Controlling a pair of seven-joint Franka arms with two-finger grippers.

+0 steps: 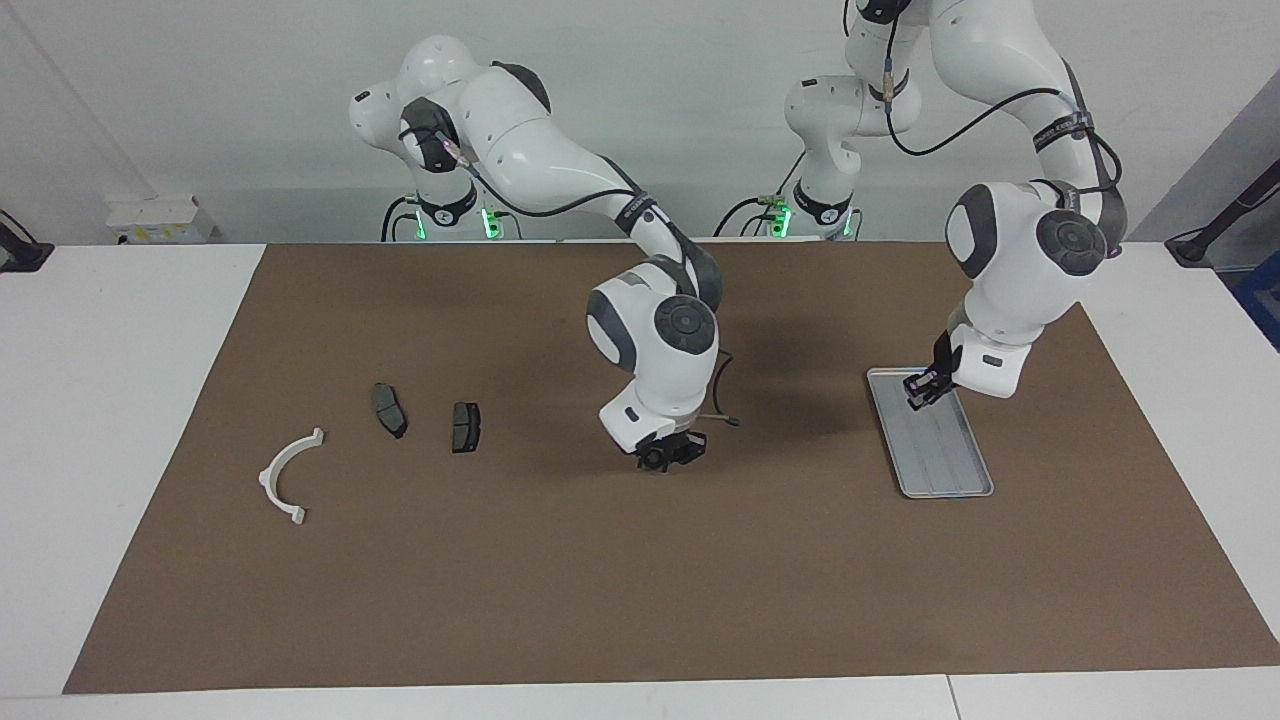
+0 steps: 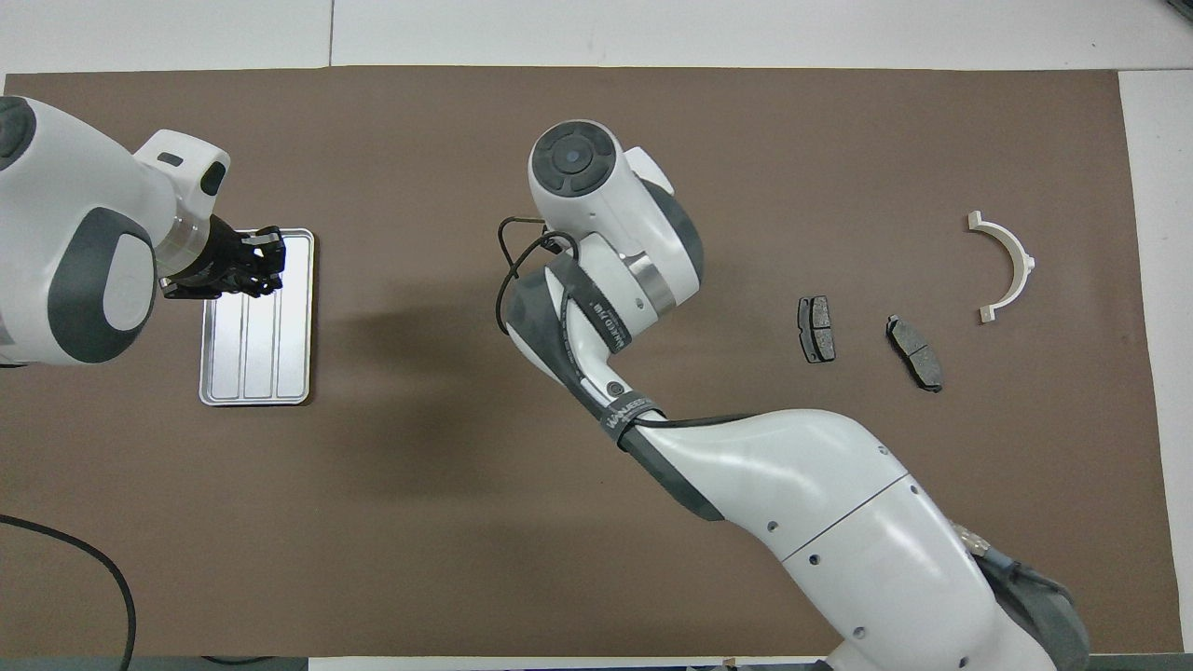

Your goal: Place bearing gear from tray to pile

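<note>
The silver-grey ridged tray [image 1: 945, 460] lies on the brown mat toward the left arm's end, and nothing shows on its bare ridges [image 2: 256, 363]. My left gripper [image 1: 925, 390] hangs over the tray's end farther from the robots in the overhead view [image 2: 266, 261]. My right gripper [image 1: 670, 455] is low over the middle of the mat, shut on a small dark toothed bearing gear [image 1: 655, 460]; from overhead its own wrist hides it. The pile lies toward the right arm's end: a white semicircular bracket [image 1: 268, 478] [image 2: 1022, 264] and two dark grey pads [image 1: 389, 410] [image 1: 465, 427].
The brown mat [image 1: 640, 600] covers most of the white table. The pad [image 2: 816, 329] closest to my right gripper lies about a tray's length from it. A black cable [image 2: 75, 559] lies at the mat's edge nearest the robots, by the left arm.
</note>
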